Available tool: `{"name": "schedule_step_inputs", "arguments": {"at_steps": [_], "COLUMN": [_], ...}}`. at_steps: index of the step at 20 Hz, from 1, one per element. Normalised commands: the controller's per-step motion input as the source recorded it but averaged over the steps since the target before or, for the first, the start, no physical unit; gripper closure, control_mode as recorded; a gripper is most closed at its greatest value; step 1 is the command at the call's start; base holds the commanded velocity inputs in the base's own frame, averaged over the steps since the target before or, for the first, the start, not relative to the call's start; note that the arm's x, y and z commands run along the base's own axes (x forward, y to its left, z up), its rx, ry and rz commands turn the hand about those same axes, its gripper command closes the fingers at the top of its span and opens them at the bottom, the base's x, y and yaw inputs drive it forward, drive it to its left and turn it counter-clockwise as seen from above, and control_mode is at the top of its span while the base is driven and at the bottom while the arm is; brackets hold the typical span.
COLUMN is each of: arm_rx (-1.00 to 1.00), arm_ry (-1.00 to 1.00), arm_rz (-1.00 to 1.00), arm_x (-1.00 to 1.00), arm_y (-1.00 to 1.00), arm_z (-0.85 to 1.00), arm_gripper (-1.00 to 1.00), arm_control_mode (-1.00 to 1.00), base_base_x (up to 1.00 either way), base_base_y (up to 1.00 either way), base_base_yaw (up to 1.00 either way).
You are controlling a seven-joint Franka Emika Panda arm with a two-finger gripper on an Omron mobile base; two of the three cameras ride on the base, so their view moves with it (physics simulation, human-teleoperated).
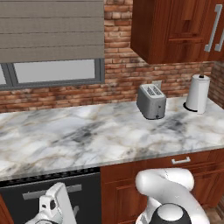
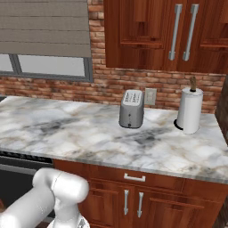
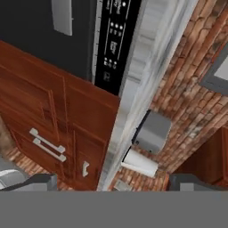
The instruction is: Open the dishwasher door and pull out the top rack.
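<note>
The dishwasher door [image 1: 50, 197] sits closed under the marble counter [image 1: 87, 135], left of the wooden cabinets [image 1: 175, 188] — the gripper [image 3: 109, 185] hangs in front of it, fingers spread wide, nothing held. Toaster [image 1: 151, 101] up top.

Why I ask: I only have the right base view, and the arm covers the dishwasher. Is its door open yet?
Observer: No. In the left base view the dishwasher door stands upright and shut under the counter.
Operator: And the end effector?
Observer: In the hand view the end effector is open, with nothing between its fingers.
Operator: Is it on the handle?
Observer: No, the handle lies ahead of it, untouched.
</note>
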Motion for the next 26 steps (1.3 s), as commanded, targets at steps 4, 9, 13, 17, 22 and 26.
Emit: {"name": "schedule_step_inputs", "arguments": {"at_steps": [4, 9, 13, 17, 22, 26], "arm_rx": [-0.25, -0.20, -0.14, -0.07, 0.00, 0.00], "arm_ry": [-0.16, -0.14, -0.16, -0.17, -0.14, -0.05], "arm_rz": [0.00, -0.05, -0.04, 0.00, 0.00, 0.00], "arm_x": [0.03, 0.05, 0.03, 0.32, 0.68, 0.73], "arm_y": [0.94, 0.84, 0.50, 0.12, 0.00, 0.03], "arm_z": [-0.52, -0.61, -0.67, -0.37, -0.15, -0.15], "arm_gripper": [-1.00, -1.00, -1.00, -1.00, -1.00, -1.00], "arm_control_mode": [-1.00, -1.00, -1.00, -1.00, -1.00, -1.00], "base_base_x": [0.00, 0.00, 0.00, 0.00, 0.00, 0.00], "base_base_y": [0.00, 0.00, 0.00, 0.00, 0.00, 0.00], "base_base_yaw": [0.00, 0.00, 0.00, 0.00, 0.00, 0.00]}}
